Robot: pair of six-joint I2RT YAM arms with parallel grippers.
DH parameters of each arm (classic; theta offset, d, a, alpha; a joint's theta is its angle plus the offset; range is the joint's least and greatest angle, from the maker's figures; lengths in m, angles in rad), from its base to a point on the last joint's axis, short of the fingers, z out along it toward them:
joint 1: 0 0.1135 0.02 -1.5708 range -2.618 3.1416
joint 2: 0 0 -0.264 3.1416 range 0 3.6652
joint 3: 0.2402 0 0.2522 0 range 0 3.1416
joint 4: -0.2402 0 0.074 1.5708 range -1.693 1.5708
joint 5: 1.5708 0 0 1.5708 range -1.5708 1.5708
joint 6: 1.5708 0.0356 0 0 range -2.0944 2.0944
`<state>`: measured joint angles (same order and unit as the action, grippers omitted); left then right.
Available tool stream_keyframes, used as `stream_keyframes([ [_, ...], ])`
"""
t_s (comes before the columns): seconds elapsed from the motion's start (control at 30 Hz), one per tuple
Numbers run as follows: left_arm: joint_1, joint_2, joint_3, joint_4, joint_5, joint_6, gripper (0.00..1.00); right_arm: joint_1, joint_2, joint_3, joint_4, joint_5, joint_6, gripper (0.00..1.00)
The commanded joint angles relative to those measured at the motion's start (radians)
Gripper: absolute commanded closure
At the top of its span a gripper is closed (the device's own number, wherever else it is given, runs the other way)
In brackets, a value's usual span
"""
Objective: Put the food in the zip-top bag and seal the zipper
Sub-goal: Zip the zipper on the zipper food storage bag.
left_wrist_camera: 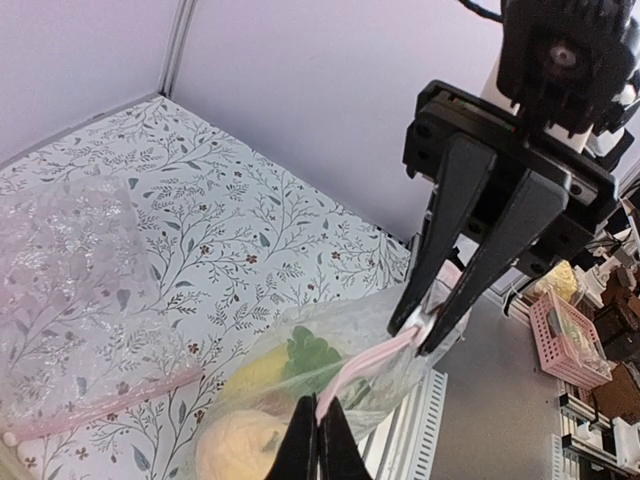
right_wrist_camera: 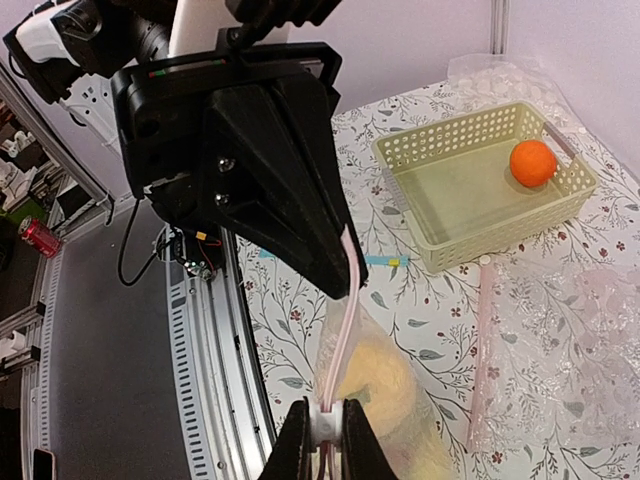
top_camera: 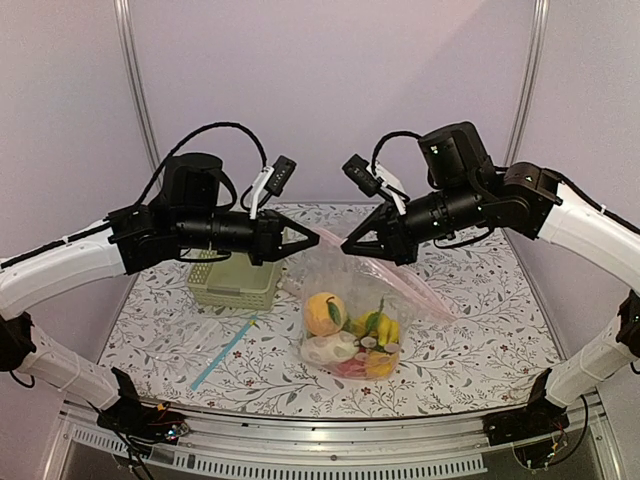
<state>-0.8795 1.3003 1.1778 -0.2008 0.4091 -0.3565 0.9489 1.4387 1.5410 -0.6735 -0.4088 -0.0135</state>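
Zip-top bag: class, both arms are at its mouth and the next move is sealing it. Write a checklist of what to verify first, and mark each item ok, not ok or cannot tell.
1. Left gripper clamped on the zipper: ok, its fingers are shut on the pink strip.
2. Right gripper clamped on the zipper: ok, it pinches the same strip further along.
3. All food inside the bag: not ok. Most food sits at the bottom of the bag, but an orange lies in the basket.
4. Zipper pressed shut between the two grips: cannot tell.
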Motion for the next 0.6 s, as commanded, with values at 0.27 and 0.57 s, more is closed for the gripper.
stream_keyframes([
  [0.27,0.081,-0.034,-0.041,-0.032,-0.094,-0.051,1.0,-0.009,-0.077,-0.028,-0.045,0.002,0.009,0.97],
  [0.57,0.108,-0.041,-0.056,-0.037,-0.108,-0.067,1.0,-0.019,-0.1,-0.048,-0.053,0.018,0.009,0.97],
])
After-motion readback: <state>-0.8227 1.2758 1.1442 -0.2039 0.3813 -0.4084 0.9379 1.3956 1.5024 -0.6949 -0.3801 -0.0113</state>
